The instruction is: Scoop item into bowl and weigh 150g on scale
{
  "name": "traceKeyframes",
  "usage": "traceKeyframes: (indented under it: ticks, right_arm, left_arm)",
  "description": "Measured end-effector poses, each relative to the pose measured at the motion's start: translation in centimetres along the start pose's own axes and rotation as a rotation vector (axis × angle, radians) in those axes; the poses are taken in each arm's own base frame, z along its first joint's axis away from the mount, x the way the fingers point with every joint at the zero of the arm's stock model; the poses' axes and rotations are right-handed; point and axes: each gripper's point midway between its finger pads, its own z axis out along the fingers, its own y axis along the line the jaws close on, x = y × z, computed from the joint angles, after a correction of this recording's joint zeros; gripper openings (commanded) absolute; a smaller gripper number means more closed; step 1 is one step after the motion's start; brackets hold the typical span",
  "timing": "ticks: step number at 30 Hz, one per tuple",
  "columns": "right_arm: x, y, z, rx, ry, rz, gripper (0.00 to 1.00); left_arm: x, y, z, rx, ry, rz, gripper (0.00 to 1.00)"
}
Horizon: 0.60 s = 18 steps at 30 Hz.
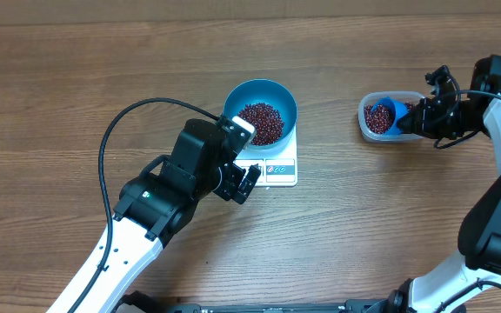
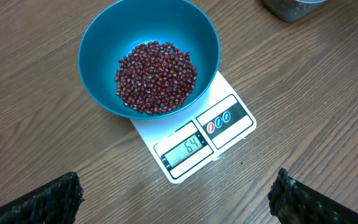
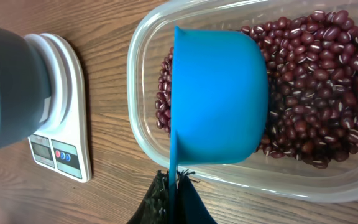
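The blue bowl (image 1: pixel 260 111) (image 2: pixel 148 57) stands on the white scale (image 1: pixel 277 167) (image 2: pixel 194 143) with a heap of dark red beans (image 1: pixel 260 123) (image 2: pixel 156 77) inside. My left gripper (image 1: pixel 249 183) (image 2: pixel 178 198) hovers open just in front of the scale's display, nothing between its fingers. At the right, my right gripper (image 1: pixel 414 119) (image 3: pixel 177 182) is shut on the flat handle of a small blue scoop (image 1: pixel 386 113) (image 3: pixel 219 96), whose cup lies on its side in the clear tub (image 1: pixel 388 116) (image 3: pixel 241 171) over more beans (image 3: pixel 316 93).
The wooden table (image 1: pixel 76 78) stretches to the left and front of the scale. My left arm's black cable (image 1: pixel 111 139) loops over the table left of the bowl. The scale and bowl show at the left edge of the right wrist view.
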Motion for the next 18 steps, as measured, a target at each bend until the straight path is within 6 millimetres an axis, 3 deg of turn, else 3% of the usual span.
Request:
traceKeyframes:
  ticks: [8,18]
  right_arm:
    - [-0.3,-0.1,-0.6,-0.047,-0.030,0.025,0.04]
    - [-0.7,-1.6,-2.6,-0.113,-0.105,0.085,0.04]
  left_arm:
    - [0.0,0.0,0.0,0.000,0.000,0.000,0.99]
    - [0.0,0.0,0.0,0.000,0.000,0.000,0.99]
